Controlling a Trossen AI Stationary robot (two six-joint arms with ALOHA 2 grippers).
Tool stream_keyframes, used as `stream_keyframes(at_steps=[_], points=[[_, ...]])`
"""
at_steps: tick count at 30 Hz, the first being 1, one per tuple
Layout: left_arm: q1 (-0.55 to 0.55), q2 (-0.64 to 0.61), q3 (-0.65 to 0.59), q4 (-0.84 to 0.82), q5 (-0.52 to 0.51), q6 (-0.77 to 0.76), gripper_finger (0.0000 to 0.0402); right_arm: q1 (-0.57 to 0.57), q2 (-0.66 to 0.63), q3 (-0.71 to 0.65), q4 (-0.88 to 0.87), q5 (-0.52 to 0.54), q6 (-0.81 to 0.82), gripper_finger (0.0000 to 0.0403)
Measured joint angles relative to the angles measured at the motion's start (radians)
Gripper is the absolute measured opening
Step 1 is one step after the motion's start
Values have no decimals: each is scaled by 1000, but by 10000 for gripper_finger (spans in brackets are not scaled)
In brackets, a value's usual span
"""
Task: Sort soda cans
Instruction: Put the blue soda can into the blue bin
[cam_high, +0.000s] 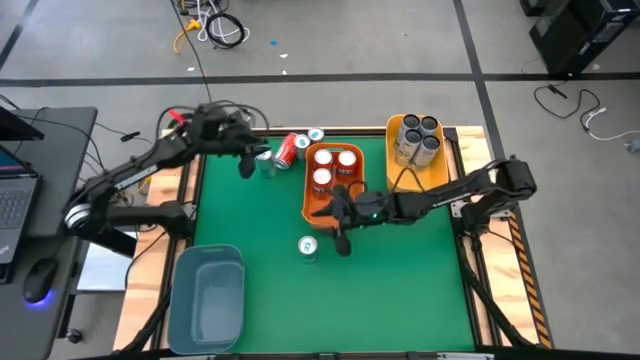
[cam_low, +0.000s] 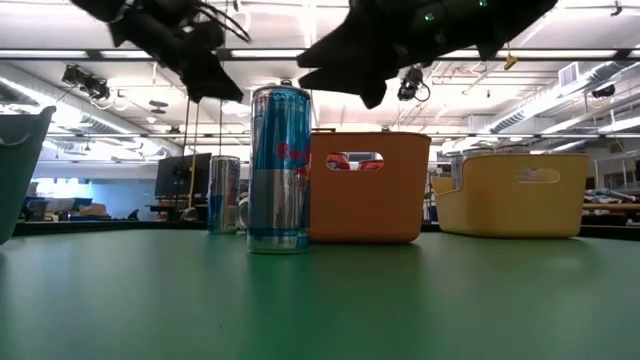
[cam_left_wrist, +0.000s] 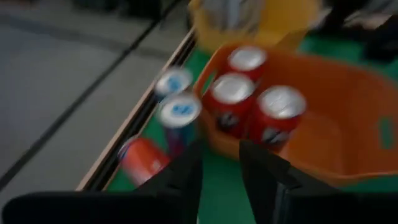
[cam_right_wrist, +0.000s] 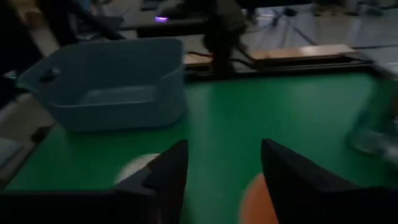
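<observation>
Three red cans (cam_high: 333, 168) stand in the orange bin (cam_high: 312, 208), and several dark grey cans (cam_high: 417, 138) stand in the yellow bin (cam_high: 437, 172). At the table's far edge a red can (cam_high: 287, 150) lies on its side among three teal-blue cans (cam_high: 266, 165). One more teal-blue can (cam_high: 307, 246) stands alone mid-table. My left gripper (cam_high: 247, 163) (cam_left_wrist: 219, 168) hovers open just left of the far cans. My right gripper (cam_high: 341, 228) (cam_right_wrist: 222, 168) hangs open above the table by the orange bin's near end, right of the lone can (cam_right_wrist: 138, 168).
A blue bin (cam_high: 207, 295) with nothing in it sits at the near left corner of the green mat. The low view shows the lone can (cam_low: 280, 170) in front of the orange bin (cam_low: 370, 185). Open mat lies near and right of that can.
</observation>
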Motion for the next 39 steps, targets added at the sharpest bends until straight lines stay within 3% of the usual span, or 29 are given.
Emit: stream_keyframes(at_steps=[5, 10, 16, 27, 33, 39], points=[[-36, -128, -99, 133, 89, -1, 87, 57, 56, 18, 38, 23, 4, 254], [-84, -189, -109, 107, 99, -2, 78, 98, 95, 67, 34, 61, 3, 310], [-159, -232, -109, 97, 105, -7, 78, 103, 172, 105, 2, 126, 30, 347], [-334, -258, -67, -169, 103, -17, 75, 111, 201, 115, -3, 87, 48, 348], [-420, -258, -49, -226, -25, -26, 65, 103, 199, 113, 9, 83, 40, 350], [-442, -258, -48, -226, -67, -22, 60, 78, 198, 113, 32, 83, 25, 351]])
